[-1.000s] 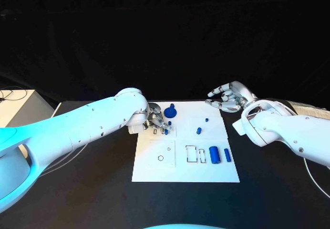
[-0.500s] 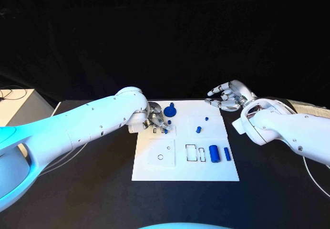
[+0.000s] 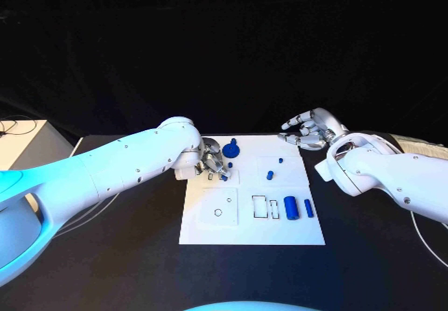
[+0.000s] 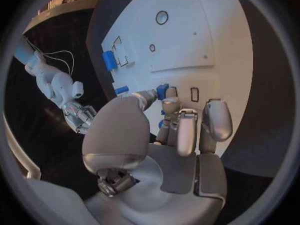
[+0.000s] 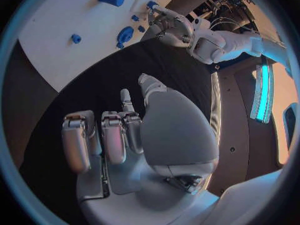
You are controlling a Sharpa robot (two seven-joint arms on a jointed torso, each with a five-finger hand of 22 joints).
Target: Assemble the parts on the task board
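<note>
Task board (image 3: 252, 227) flat on black surface (image 3: 122, 272), mid-frame. Left hand (image 3: 211, 162) over board's far-left corner, fingers curled down, small blue peg (image 4: 162, 90) pinched at fingertips, just above slot area. Blue disc part (image 3: 232, 152) just beside that hand on far edge. Small blue piece (image 3: 270, 175) mid-board; blue cylinder (image 3: 291, 209) and blue bar (image 3: 309, 208) side by side near right edge. Right hand (image 3: 311, 131) off board past far-right corner, above surface, fingers loosely curled, holding nothing.

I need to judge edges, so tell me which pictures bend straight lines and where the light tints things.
Head view: task board edges straight, cyan tint on the left arm. Left wrist view: board edges bow. Right wrist view: board edge curves, a cyan strip glows at the rim.
</note>
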